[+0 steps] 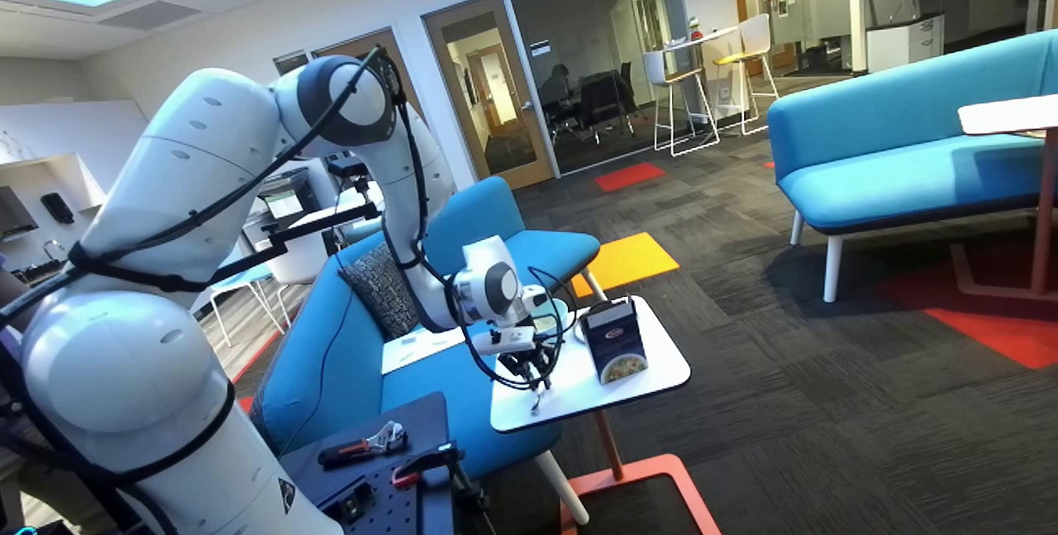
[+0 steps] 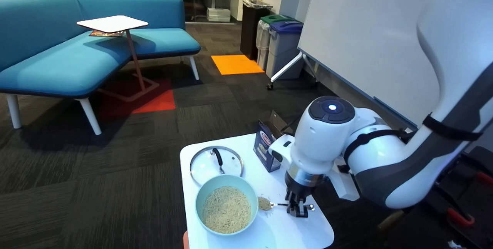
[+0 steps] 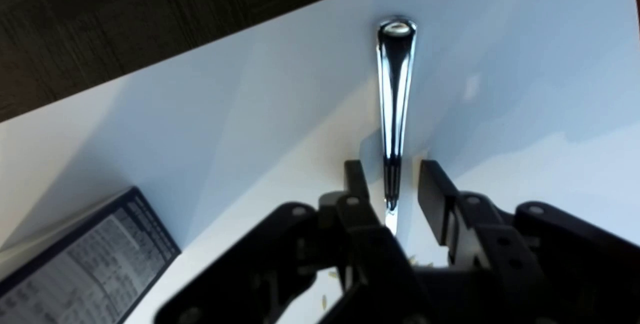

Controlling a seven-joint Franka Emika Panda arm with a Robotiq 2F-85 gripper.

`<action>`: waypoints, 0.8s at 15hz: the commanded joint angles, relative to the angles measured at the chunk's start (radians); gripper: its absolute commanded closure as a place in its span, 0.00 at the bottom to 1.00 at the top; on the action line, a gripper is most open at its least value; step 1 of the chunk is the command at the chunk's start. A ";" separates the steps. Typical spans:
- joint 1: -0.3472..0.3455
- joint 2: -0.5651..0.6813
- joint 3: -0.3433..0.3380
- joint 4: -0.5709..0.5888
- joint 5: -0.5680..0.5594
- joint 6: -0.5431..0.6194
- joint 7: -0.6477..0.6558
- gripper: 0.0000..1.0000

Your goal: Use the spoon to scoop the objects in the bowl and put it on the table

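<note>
While the gripper (image 3: pixel 391 184) has its fingers (image 3: pixel 434 199) apart | spoon (image 3: pixel 395 83) lies between, touching neither | long handle pointing straight through

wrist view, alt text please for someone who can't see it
The black gripper stands open over the white table, its jaws on either side of a shiny metal spoon handle with gaps at both sides. Part of a printed box shows at lower left, a few grains lie near the bottom, and dark floor fills the top left.
</note>
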 commanded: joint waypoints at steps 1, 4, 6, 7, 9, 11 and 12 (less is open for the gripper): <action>0.017 0.002 -0.017 0.009 0.027 0.000 -0.028 0.35; 0.018 -0.011 -0.016 0.004 0.026 -0.014 -0.031 0.12; 0.021 -0.029 -0.014 -0.006 0.023 -0.027 -0.036 0.00; 0.025 -0.043 -0.015 -0.015 0.021 -0.034 -0.036 0.00; 0.040 -0.076 -0.021 -0.038 0.014 -0.040 -0.036 0.00; 0.048 -0.118 -0.015 -0.067 0.012 -0.050 -0.041 0.00; 0.051 -0.139 -0.011 -0.080 0.011 -0.057 -0.042 0.00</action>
